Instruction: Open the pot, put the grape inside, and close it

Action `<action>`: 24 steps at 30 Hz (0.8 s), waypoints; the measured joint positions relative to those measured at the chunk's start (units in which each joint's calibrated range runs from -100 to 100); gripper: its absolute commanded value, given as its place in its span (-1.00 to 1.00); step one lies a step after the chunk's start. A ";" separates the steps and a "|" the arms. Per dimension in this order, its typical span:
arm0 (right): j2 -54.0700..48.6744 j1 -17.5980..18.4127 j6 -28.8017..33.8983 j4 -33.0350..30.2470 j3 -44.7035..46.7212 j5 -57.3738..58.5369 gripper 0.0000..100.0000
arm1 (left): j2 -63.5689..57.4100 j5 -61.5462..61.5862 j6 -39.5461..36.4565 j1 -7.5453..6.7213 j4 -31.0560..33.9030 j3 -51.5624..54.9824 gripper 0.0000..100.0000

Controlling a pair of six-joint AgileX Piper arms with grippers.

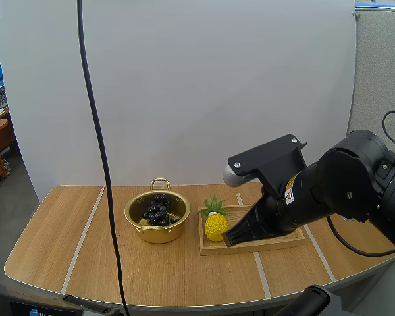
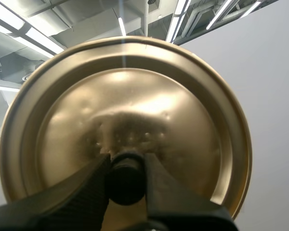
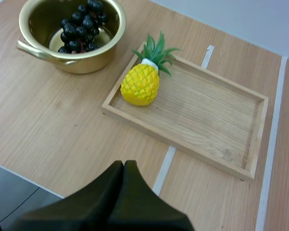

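A gold pot [image 1: 157,217] stands open on the table with a bunch of dark grapes [image 1: 157,209] inside it; the same pot [image 3: 70,36] and grapes [image 3: 80,26] lie left of the tray in the right wrist view. My left gripper [image 2: 126,179] is shut on the black knob [image 2: 126,177] of the gold lid [image 2: 125,120], held up in the air. My right gripper [image 3: 124,169] is shut on nothing, its fingers together as one wedge above the table near the tray's front edge. In the high view my right gripper [image 1: 232,237] hangs over the tray beside the pineapple.
A wooden tray [image 1: 276,241] lies right of the pot with a yellow toy pineapple [image 1: 215,222] at its left end. That tray [image 3: 221,125] and pineapple [image 3: 141,83] also appear below my right gripper. White tape lines cross the tabletop.
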 measured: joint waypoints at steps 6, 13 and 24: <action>0.00 0.00 0.00 0.86 0.00 3.11 -1.00 | 0.00 0.00 0.00 0.00 0.00 0.00 -1.00; 0.00 0.00 0.00 0.86 0.00 3.47 -1.00 | 0.00 0.00 0.00 0.00 0.00 0.00 -1.00; 0.00 0.00 0.00 0.86 0.00 3.47 -1.00 | 0.00 0.00 0.00 0.00 0.00 0.00 -1.00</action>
